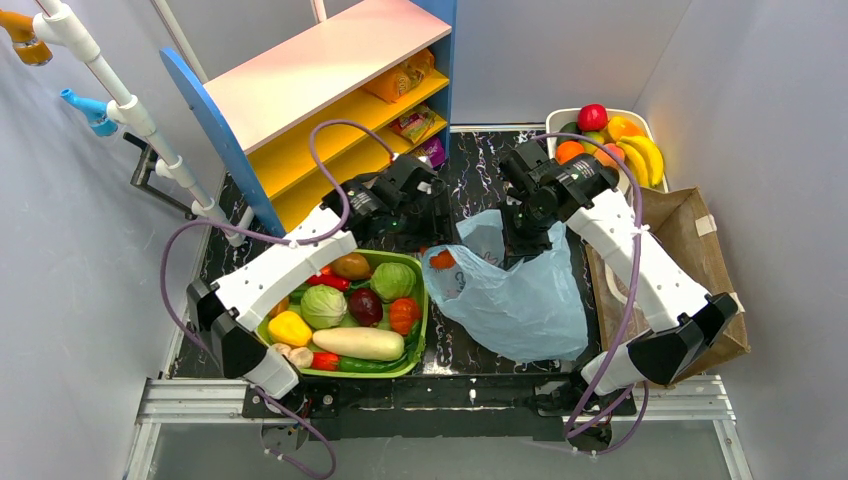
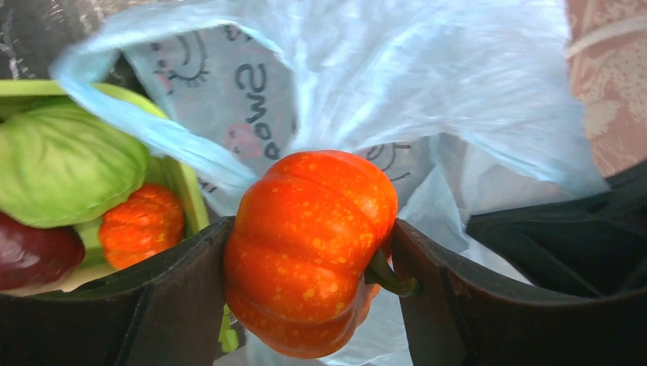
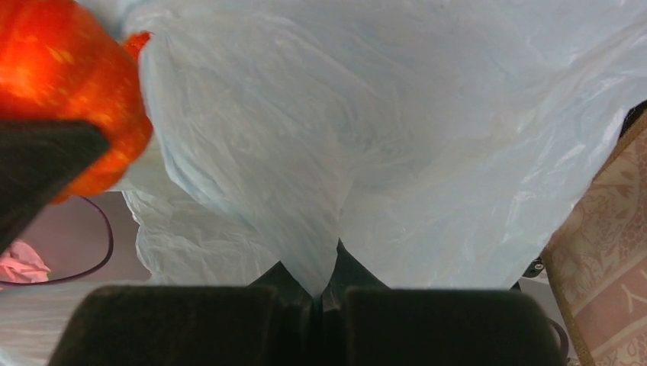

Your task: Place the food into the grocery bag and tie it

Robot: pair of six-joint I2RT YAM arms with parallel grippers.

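The right jaws pinched shut on the grocery bag (image 3: 397,130) while the left jaws (spread wide) clamped an orange pumpkin (image 2: 305,252).

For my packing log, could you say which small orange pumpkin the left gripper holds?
The pumpkin with the green stem, clamped in the left gripper by the blue bag; the other pumpkin lies in the green basket beside a cabbage.

Crumpled light-blue bag (image 1: 520,300), ribbed orange pumpkin (image 2: 309,244) just beside it
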